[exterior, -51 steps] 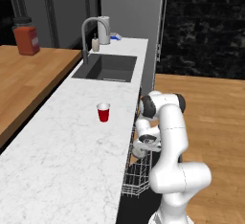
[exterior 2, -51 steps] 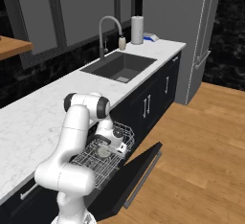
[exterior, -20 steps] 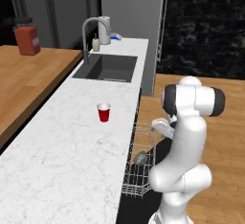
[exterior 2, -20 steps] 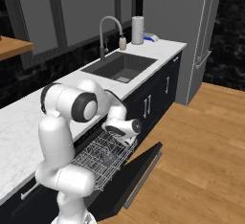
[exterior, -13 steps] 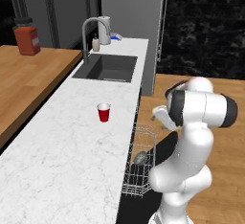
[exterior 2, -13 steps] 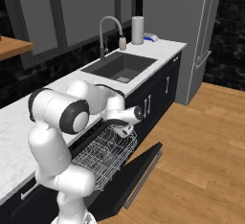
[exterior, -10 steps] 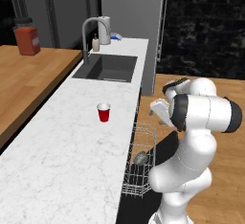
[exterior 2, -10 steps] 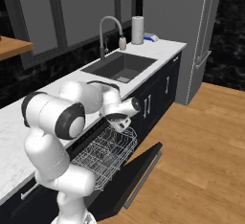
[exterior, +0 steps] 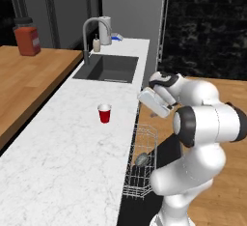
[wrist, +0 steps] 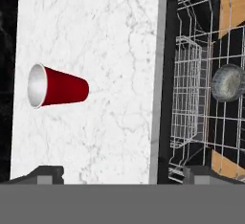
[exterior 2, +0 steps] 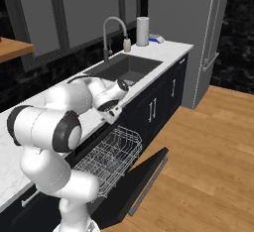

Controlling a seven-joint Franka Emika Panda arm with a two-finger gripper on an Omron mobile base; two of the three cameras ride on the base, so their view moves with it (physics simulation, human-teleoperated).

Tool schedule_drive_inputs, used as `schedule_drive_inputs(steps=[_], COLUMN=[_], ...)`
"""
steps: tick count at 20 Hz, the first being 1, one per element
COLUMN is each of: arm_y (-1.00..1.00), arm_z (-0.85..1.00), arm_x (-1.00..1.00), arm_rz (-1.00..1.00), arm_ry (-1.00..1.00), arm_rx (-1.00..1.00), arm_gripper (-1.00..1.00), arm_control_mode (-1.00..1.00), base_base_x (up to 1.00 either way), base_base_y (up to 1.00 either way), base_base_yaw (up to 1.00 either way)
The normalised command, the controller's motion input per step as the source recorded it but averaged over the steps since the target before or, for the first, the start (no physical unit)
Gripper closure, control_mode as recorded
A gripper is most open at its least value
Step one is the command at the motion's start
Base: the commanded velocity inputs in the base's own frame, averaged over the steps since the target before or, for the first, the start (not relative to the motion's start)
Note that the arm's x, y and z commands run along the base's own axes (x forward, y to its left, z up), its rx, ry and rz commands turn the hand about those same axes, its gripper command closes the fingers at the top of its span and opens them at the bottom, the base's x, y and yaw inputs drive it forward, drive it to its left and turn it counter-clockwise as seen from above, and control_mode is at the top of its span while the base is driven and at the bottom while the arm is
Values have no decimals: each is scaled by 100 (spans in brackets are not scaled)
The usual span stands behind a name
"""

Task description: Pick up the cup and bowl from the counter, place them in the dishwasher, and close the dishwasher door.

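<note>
The red cup (exterior: 104,113) stands upright on the white marble counter (exterior: 62,162), a little left of its right edge. In the hand view the cup (wrist: 57,86) shows from above, its white inside towards the left. The grey bowl (exterior: 141,160) lies in the white wire rack (exterior: 142,164) of the open dishwasher; the hand view has the bowl (wrist: 227,82) at the right. My gripper (exterior: 147,105) hangs open and empty above the counter's edge, between cup and rack, with fingertips (wrist: 45,173) spread wide. The dishwasher door (exterior 2: 144,176) is folded down.
A sink (exterior: 111,68) with a tall faucet (exterior: 89,32) lies farther along the counter. A brown wooden surface (exterior: 29,80) with a red jar (exterior: 26,39) runs to the left. Dark drawers (exterior 2: 163,97) and a tall fridge (exterior 2: 203,37) stand beyond the dishwasher.
The gripper has left the bowl in the rack, then risen from the rack to the counter's edge and turned towards the cup, staying open.
</note>
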Motion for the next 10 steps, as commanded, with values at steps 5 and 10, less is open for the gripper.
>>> schedule_drive_inputs(steps=[5, 10], arm_y=[58, 48], arm_z=[49, 49], arm_x=[-18, -1], arm_rz=[0, 0], arm_ry=[0, 12], arm_rx=[-15, -12], arm_gripper=[-100, -100], arm_control_mode=[-100, -100], base_base_x=[0, 0], base_base_y=[0, 0], base_base_yaw=[0, 0])
